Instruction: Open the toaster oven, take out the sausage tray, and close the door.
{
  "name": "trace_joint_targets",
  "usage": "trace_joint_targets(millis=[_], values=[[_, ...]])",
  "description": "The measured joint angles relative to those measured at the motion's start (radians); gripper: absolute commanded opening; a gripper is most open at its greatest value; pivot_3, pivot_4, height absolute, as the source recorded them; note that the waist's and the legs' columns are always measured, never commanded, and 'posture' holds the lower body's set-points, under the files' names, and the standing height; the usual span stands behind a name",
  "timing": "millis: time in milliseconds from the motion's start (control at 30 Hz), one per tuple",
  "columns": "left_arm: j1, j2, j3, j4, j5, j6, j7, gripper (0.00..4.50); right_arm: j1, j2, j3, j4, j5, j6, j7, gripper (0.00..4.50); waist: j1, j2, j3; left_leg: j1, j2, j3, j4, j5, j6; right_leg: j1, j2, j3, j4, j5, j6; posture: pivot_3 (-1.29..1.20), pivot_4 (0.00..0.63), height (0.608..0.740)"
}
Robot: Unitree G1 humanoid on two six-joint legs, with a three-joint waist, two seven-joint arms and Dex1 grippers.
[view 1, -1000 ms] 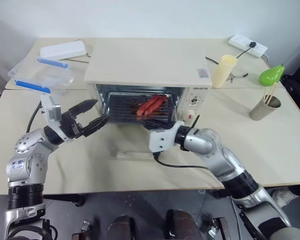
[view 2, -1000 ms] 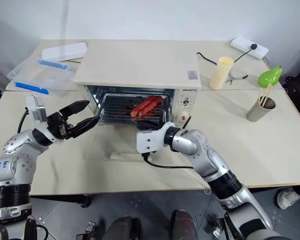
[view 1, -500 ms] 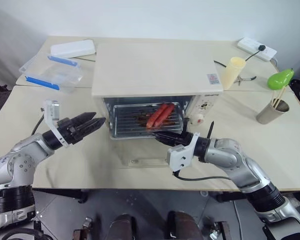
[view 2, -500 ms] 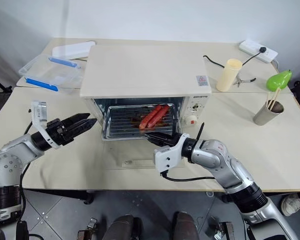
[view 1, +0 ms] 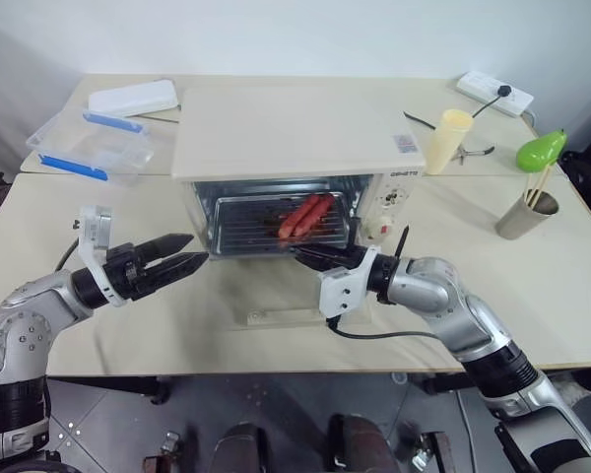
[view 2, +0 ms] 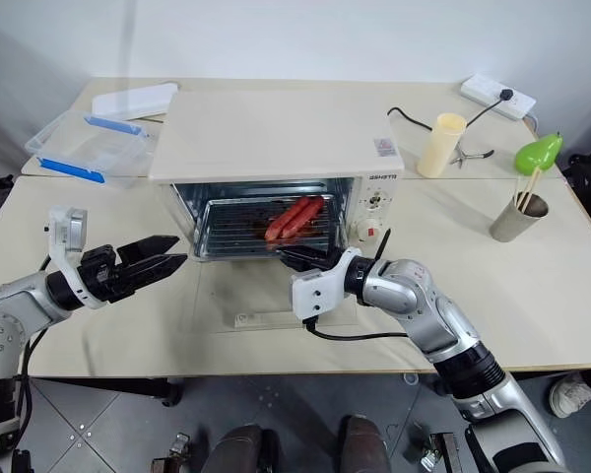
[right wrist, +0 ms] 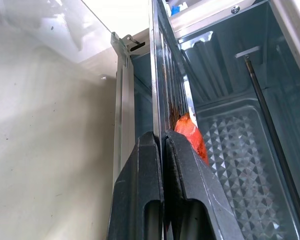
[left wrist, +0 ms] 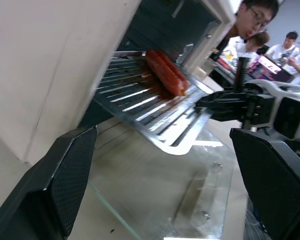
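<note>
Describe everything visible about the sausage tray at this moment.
The sausage tray is a shallow, silvery metal rectangle with a ribbed bottom carrying brown grease stains. Two red sausages lie side by side on it, toward its right half. It sits roughly level, partly slid out of the toaster oven over the lowered glass door. The right hand is shut on its front rim; the left hand hangs open to its left, apart from it.
</note>
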State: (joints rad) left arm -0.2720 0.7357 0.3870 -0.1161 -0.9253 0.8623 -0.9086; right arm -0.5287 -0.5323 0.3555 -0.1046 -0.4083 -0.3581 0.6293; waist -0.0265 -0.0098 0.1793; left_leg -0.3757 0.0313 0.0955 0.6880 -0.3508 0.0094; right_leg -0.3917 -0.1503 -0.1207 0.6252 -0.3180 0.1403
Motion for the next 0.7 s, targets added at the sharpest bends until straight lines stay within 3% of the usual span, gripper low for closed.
trace_joint_targets(millis=[300, 700], values=[[-0.091, -0.083, -0.046, 0.019, 0.013, -0.029, 0.052, 4.50, 0.122, -0.087, -0.030, -0.102, 0.087, -0.065, 0.042, 0.06, 0.005, 0.000, 0.000, 0.000, -0.001, 0.000, 0.000, 0.000, 0.000, 0.000, 0.000, 0.000, 0.000, 0.000, 0.000, 0.00, 0.150, 0.740], [-0.113, -0.057, -0.057, 0.083, 0.016, 0.029, 0.059, 4.50, 0.232, -0.141, -0.075, -0.178, 0.145, -0.093, 0.070, 0.06, 0.008, 0.000, 0.000, 0.000, 0.000, 0.001, 0.004, 0.000, 0.000, 0.001, 0.000, 0.001, 0.000, 0.000, 0.000, 0.00, 0.150, 0.740]])
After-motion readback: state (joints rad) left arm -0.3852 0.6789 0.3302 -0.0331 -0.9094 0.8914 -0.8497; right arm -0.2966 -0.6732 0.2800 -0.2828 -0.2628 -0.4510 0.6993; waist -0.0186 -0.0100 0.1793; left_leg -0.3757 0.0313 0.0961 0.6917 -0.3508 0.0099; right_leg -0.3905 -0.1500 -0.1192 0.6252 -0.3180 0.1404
